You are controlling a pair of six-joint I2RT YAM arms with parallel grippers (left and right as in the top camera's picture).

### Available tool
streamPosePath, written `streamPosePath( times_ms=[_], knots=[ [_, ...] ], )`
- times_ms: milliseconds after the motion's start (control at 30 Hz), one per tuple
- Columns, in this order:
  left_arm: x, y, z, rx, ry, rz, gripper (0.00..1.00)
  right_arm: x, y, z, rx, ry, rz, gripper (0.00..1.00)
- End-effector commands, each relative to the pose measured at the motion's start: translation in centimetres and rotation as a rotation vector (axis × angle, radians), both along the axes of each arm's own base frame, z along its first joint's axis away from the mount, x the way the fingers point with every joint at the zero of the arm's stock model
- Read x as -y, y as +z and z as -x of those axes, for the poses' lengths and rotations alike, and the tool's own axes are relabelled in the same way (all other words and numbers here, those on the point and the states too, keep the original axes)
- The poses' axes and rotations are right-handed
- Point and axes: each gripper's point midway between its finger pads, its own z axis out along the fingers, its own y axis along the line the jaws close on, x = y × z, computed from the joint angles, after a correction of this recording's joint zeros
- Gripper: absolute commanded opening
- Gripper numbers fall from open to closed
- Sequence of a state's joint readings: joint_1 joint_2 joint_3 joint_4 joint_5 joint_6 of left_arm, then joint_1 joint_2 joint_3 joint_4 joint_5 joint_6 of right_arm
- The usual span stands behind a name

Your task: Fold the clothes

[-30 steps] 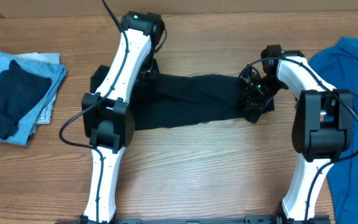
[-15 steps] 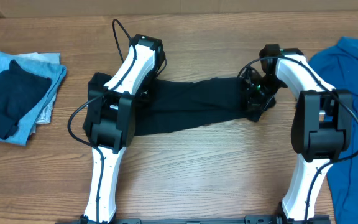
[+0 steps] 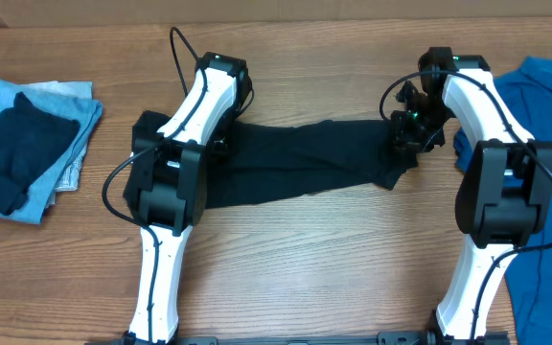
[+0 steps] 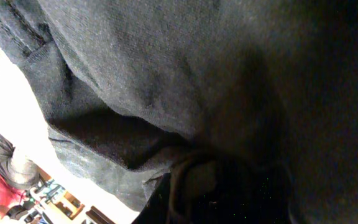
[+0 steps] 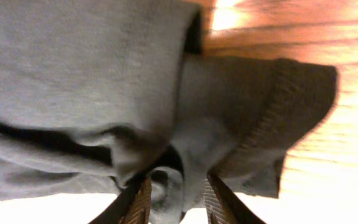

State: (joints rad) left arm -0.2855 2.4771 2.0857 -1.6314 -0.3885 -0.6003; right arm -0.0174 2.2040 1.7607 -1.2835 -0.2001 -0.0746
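The black shirt lay stretched across the middle of the bench, bridging my left arm and right arm, so I had no low path between them there. In front of it, bare wood ran between the two arm bases. A narrow bare strip ran behind it along the far edge. A folded pile blocked the far left, with open wood between it and the left arm. The blue shirt covered the right edge, overlapped by the right arm.
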Motion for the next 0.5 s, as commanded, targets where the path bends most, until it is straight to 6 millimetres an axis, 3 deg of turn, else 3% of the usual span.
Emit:
streamPosePath(
  times_ms=[0,200,367,467],
  knots=[
    [-0.6,-0.2,-0.2,0.005,-0.003,-0.028,0.06,-0.8,0.4,-1.3,0.042,-0.022,-0.043,0.39],
    [-0.6,-0.2,-0.2,0.006,-0.004,-0.027,0.07,-1.6,0.5,-2.7,0.082,-0.077,-0.088,0.39],
    [-0.4,-0.3,-0.2,0.006,-0.001,-0.018,0.07,-1.7,0.5,-2.5,0.072,-0.08,-0.096,0.4],
    [-0.2,-0.4,-0.2,0.005,-0.002,-0.007,0.07,-3.1,1.0,-2.2,0.059,-0.085,-0.182,0.43]
  ],
)
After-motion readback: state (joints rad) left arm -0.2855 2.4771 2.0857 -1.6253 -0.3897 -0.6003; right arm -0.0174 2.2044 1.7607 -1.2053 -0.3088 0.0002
